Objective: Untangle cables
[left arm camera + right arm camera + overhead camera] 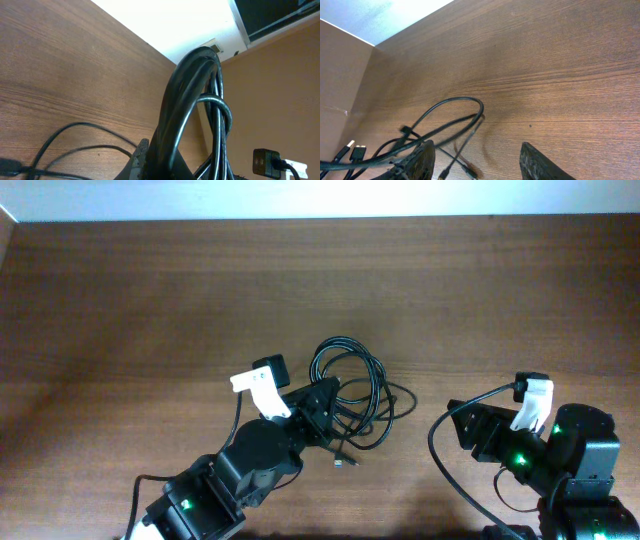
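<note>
**Cables in a knot:** A dark wood-grain table [150, 300] fills the overhead view. At lower centre the left gripper [322, 402] is clamped on the cables [350, 385], a snarl of thin, glossy black cords. They lie in overlapping rings just right of the frame's centre.

At lower right the right gripper [462, 423] sits well apart from them. Its fingers [422, 160] are about half open and grip nothing.

In the left wrist view the cords rise as a tight arch through mid-frame, one strand hooked around the rest. The fingers holding them are largely hidden beneath.

Small metal-tipped plugs [354, 148] show at the lower left edge of the right wrist view, where the cords are cut off. Which cord each plug ends cannot be made out.
</note>
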You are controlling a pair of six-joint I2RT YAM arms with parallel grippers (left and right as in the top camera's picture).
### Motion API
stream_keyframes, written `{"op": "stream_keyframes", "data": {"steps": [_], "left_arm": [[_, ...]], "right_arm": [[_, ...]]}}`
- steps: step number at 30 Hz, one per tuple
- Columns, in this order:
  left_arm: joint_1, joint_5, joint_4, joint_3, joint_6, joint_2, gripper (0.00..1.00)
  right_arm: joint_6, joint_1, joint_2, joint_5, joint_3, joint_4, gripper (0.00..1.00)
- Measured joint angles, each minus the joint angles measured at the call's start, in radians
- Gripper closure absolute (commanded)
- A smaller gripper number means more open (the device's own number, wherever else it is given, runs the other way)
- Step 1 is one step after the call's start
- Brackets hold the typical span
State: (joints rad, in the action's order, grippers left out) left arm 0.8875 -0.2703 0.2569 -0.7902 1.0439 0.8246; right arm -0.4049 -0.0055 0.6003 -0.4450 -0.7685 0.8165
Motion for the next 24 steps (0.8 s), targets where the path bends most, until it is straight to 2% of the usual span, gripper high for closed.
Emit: {"op": "stream_keyframes", "data": {"steps": [2, 4, 6, 8, 10, 14, 15, 17, 18, 19, 20, 21, 22, 23, 24], "left_arm": [[0.0, 0.0, 0.0, 0.0, -0.056, 0.0, 1.0], [-0.001, 0.036, 0.0, 0.0, -0.19, 0.0, 1.0], [-0.003, 0.145, 0.0, 0.0, -0.373, 0.0, 1.0], [-0.003, 0.223, -0.002, 0.0, -0.491, 0.0, 1.0], [-0.003, 0.264, -0.026, 0.0, -0.552, 0.0, 1.0], [-0.003, 0.304, -0.118, 0.001, -0.592, 0.029, 1.0], [-0.003, 0.328, -0.153, 0.001, -0.595, 0.048, 1.0], [-0.003, 0.376, -0.211, 0.002, -0.597, 0.077, 1.0], [-0.003, 0.393, -0.218, 0.002, -0.599, 0.079, 1.0], [-0.003, 0.431, -0.239, 0.002, -0.599, 0.081, 1.0], [-0.003, 0.458, -0.243, 0.002, -0.6, 0.081, 0.84], [-0.003, 0.473, -0.246, 0.002, -0.6, 0.081, 0.38], [-0.003, 0.481, -0.247, 0.002, -0.605, 0.081, 0.11], [-0.004, 0.476, -0.243, 0.002, -0.611, 0.081, 0.0], [-0.011, 0.473, -0.236, 0.002, -0.61, 0.081, 0.01]], "right_arm": [[0.002, 0.0, 0.0, -0.001, 0.0, -0.001, 0.34], [0.071, 0.0, 0.0, -0.061, 0.0, -0.044, 0.31], [0.18, 0.0, 0.0, -0.248, 0.002, -0.154, 0.3], [0.227, 0.0, -0.001, -0.405, 0.002, -0.232, 0.3], [0.244, 0.0, -0.001, -0.541, 0.002, -0.297, 0.3], [0.252, 0.0, -0.001, -0.739, 0.002, -0.346, 0.3], [0.252, 0.0, -0.001, -0.755, 0.002, -0.346, 0.34], [0.252, 0.0, -0.001, -0.763, 0.002, -0.348, 0.53], [0.252, 0.0, -0.001, -0.765, 0.002, -0.349, 0.74], [0.253, 0.0, -0.001, -0.767, 0.002, -0.35, 0.87], [0.253, 0.0, -0.001, -0.764, 0.002, -0.35, 0.96], [0.248, 0.0, -0.001, -0.76, 0.002, -0.348, 0.96], [0.249, 0.0, -0.001, -0.753, 0.002, -0.346, 0.96], [0.25, -0.002, -0.001, -0.753, 0.002, -0.347, 0.96], [0.251, -0.002, -0.001, -0.753, 0.002, -0.347, 0.96]]}}
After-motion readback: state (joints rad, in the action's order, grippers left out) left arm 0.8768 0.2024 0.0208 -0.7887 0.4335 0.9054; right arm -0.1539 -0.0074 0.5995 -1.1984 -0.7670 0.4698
